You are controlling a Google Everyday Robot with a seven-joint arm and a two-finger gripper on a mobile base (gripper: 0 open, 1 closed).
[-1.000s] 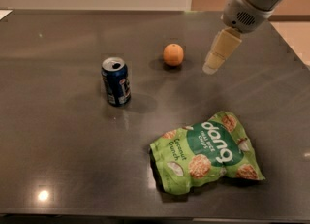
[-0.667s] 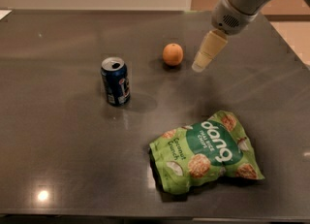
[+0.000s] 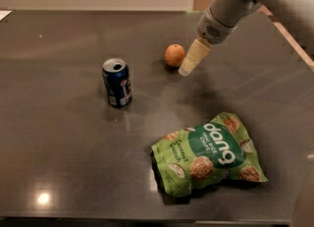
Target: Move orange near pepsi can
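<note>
The orange (image 3: 174, 55) is a small round fruit sitting on the dark table (image 3: 59, 137), right of centre toward the back. The pepsi can (image 3: 117, 82), dark blue with a silver opened top, stands upright to the orange's left and nearer to me, a can's height or so away. My gripper (image 3: 187, 69) hangs from the grey arm that comes in from the upper right. Its cream-coloured tip is just right of the orange, close beside it, a little above the tabletop. It holds nothing that I can see.
A green snack bag (image 3: 210, 153) lies flat at the front right of the table. The table's right edge (image 3: 294, 44) runs close behind the arm. A pale wall stands beyond the back edge.
The gripper has moved left and down, from well right of the orange to right beside it. The orange, the can and the bag have not moved.
</note>
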